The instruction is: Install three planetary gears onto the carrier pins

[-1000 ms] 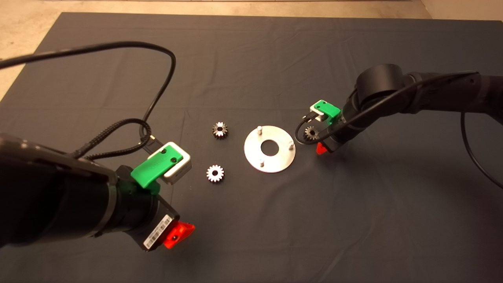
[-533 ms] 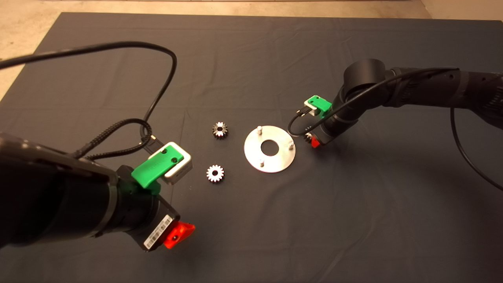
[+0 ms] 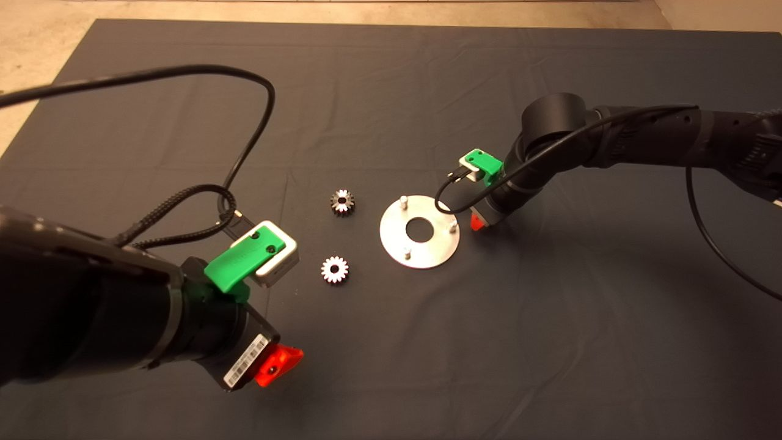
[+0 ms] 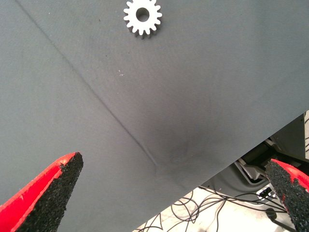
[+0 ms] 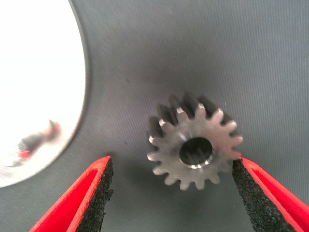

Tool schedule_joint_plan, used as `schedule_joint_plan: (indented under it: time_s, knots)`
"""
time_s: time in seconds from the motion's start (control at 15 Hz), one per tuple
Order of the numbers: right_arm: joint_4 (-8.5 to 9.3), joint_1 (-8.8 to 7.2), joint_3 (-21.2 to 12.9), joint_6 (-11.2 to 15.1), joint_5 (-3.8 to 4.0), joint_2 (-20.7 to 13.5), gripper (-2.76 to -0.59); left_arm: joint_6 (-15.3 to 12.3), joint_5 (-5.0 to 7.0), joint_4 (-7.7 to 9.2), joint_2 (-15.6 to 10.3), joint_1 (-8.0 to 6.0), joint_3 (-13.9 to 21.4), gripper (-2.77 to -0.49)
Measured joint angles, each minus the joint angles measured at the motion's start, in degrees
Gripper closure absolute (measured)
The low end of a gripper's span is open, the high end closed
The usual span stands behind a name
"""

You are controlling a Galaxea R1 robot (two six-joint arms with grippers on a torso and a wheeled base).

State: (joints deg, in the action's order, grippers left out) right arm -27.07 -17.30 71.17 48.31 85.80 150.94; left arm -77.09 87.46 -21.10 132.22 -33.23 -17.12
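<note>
Two planetary gears (image 3: 342, 202) (image 3: 335, 269) lie flat on the mat left of the round silver disc (image 3: 431, 252). The carrier pins (image 3: 403, 200) (image 3: 453, 227) (image 3: 407, 251) stand bare around its centre hole. My right gripper (image 3: 478, 221) hangs low just off the disc's right edge. It hides a third gear in the head view. In the right wrist view that gear (image 5: 215, 135) lies flat between the open fingers of my right gripper (image 5: 171, 163), closer to one pad (image 5: 246, 186), beside the disc (image 5: 38, 87). My left gripper (image 3: 276, 362) (image 4: 173, 163) waits open at lower left, near a gear (image 4: 151, 23).
Black cables (image 3: 244, 146) loop over the mat above the left arm. The mat's near edge (image 4: 227, 169) with cables on the floor beyond shows in the left wrist view. Tan floor (image 3: 36, 55) borders the mat at the far left.
My right arm has swung left toward the disc and lowered over the third gear, which now hides under the gripper in the head view. The left arm has not moved.
</note>
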Motion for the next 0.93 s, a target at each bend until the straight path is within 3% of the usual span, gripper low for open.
schedule_joint_plan:
  time_s: [0.47, 0.53, 0.67, 0.73, 0.93]
  knots:
    - [-0.04, 0.66, 1.58, -0.05, -0.04, 0.00, -1.82, 0.00, 0.00, 0.02, 0.35, 0.00, 0.00, -2.77]
    - [-0.04, 0.66, 2.09, -0.05, -0.52, 0.00, -1.82, 0.00, 0.00, 0.02, 0.34, 0.00, 0.00, -2.77]
    - [-0.01, 0.63, 2.85, -0.09, -2.52, 0.00, -1.82, 0.00, 0.00, 0.02, 0.35, 0.00, 0.00, -2.77]
    - [0.06, 0.62, 3.31, -0.11, -3.06, 0.00, -1.82, 0.00, 0.00, 0.02, 0.39, 0.00, 0.00, -2.77]
    - [0.10, 0.60, 3.55, -0.11, -3.36, 0.00, -1.82, 0.00, 0.00, 0.02, 0.46, 0.00, 0.00, -2.77]
